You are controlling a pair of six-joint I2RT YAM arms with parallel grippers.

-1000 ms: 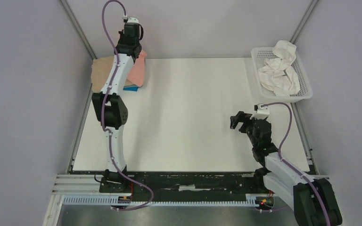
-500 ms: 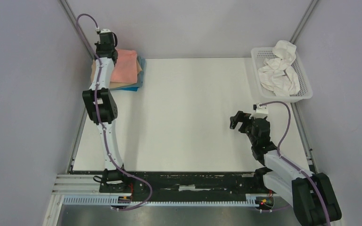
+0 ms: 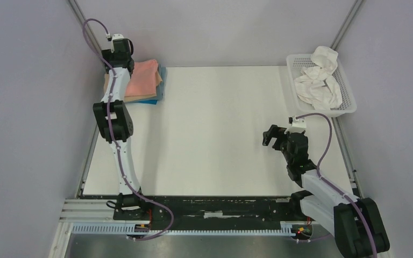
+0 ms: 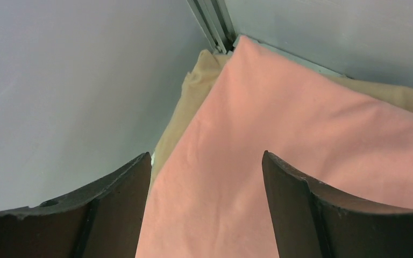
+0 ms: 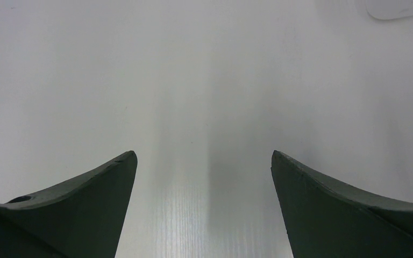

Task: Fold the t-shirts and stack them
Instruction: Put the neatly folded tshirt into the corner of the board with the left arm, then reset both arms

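The t-shirts lie stacked in the far left corner. The salmon-pink one [image 3: 145, 78] is on top, a tan one [image 3: 137, 98] is under it, and a blue edge [image 3: 150, 101] shows at the bottom. My left gripper [image 3: 125, 63] hovers over the stack's left side. In the left wrist view it [image 4: 206, 153] stands open just above the pink cloth [image 4: 301, 134], holding nothing, and the tan shirt [image 4: 193, 91] peeks out by the corner post. My right gripper [image 3: 269, 138] is open over bare table at the right, and the right wrist view shows it [image 5: 204, 153] empty.
A white mesh basket [image 3: 349, 103] with crumpled white cloths [image 3: 317, 88] sits at the far right corner. Grey walls and a metal corner post [image 4: 215, 27] close in on the stack. The white table [image 3: 215, 123] spans the middle.
My left arm swung left and back with the pink shirt, laid it flat on the stack, and its gripper opened and let go. The right arm barely moved.
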